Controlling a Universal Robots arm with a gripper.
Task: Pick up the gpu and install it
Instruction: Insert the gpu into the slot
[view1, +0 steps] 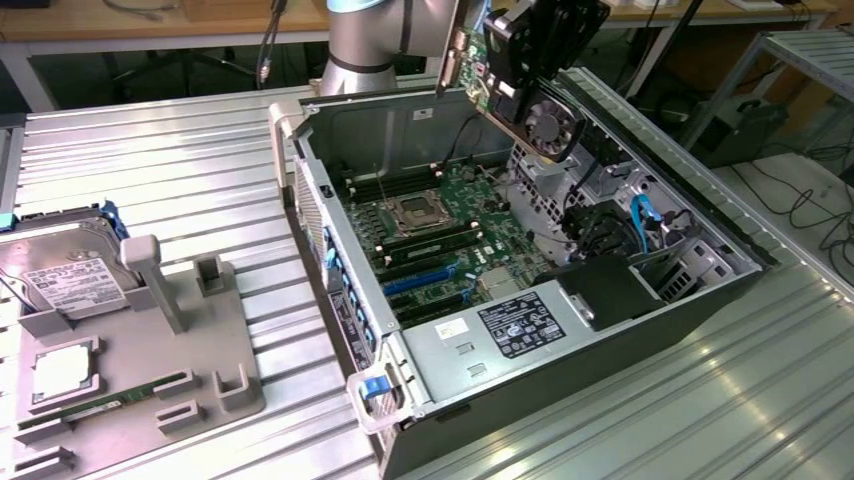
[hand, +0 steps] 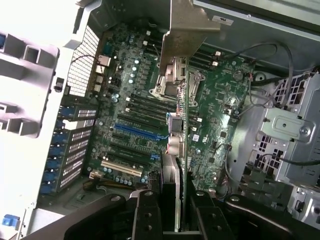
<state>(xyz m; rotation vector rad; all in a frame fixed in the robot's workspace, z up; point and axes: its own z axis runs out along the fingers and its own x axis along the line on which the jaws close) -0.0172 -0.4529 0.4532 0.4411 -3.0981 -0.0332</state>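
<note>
The gpu (view1: 531, 95) hangs tilted above the open computer case (view1: 340, 330), its round fan (view1: 550, 122) facing the exterior camera and its green board behind. My gripper (view1: 550, 28) is shut on its upper edge. In the wrist view the gpu (hand: 181, 125) appears edge-on between my black fingers (hand: 146, 215), its silver end bracket (hand: 185, 35) farthest from me. Below it lies the green motherboard (hand: 215, 110) with its blue slots (hand: 137, 131); the card is clear of the board and touches no slot.
A grey fixture (view1: 174, 340) at the exterior view's left holds a silver hard drive (view1: 67, 282) and a thin RAM stick (view1: 134, 393). Inside the case are the CPU socket (view1: 407, 212), a drive cage (hand: 287, 130), blue cables (view1: 643, 225) and a silver-grey power supply (view1: 534, 320).
</note>
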